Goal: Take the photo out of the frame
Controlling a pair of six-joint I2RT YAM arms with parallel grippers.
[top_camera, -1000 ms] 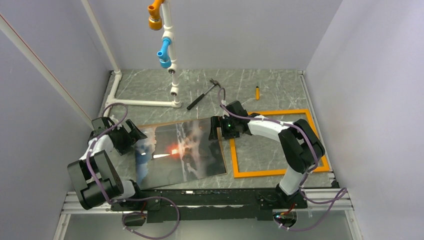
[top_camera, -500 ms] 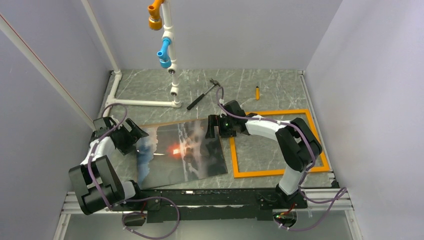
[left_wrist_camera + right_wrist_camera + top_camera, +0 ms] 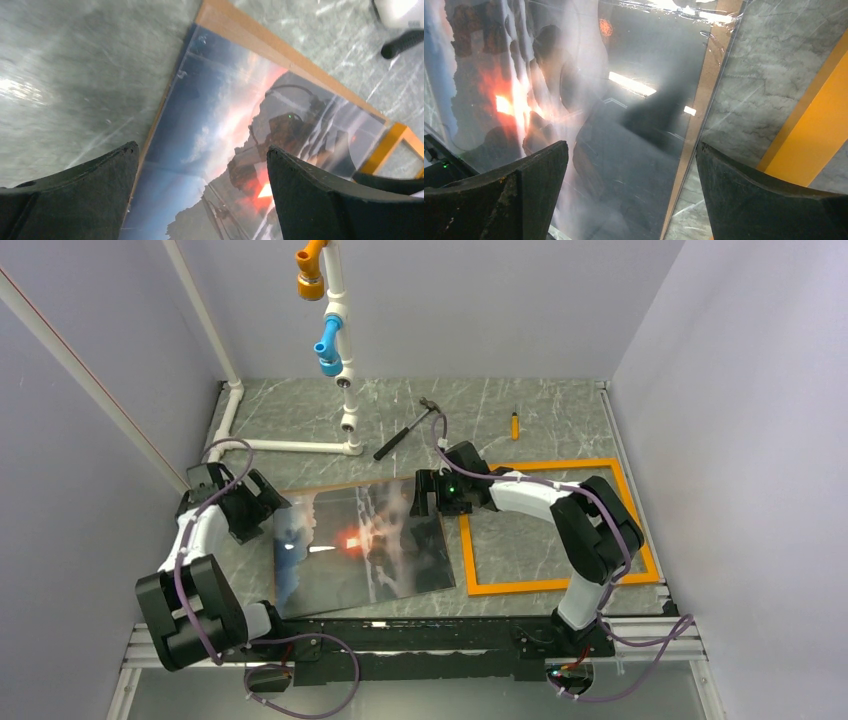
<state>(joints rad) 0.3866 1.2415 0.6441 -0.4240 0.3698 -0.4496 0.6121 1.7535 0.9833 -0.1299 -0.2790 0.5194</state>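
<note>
The photo (image 3: 360, 545), a dark print with an orange-red glow and a brown board edge, lies flat on the marble table to the left of the frame (image 3: 560, 586), a hollow orange rectangle, and outside it. My left gripper (image 3: 268, 512) stands open at the photo's left edge, holding nothing. In the left wrist view its jaws (image 3: 201, 148) span the photo's edge. My right gripper (image 3: 425, 495) is open over the photo's upper right corner. In the right wrist view, the right gripper (image 3: 631, 145) straddles the photo's (image 3: 624, 100) board edge, with the frame (image 3: 819, 130) at right.
A black-handled hammer (image 3: 405, 430) and a small yellow screwdriver (image 3: 515, 424) lie at the back of the table. A white pipe structure (image 3: 290, 445) with blue and orange fittings stands at the back left. Walls close in both sides.
My right gripper has edged left over the photo's right edge. The left gripper has shifted slightly toward the back. The photo and frame have not moved.
</note>
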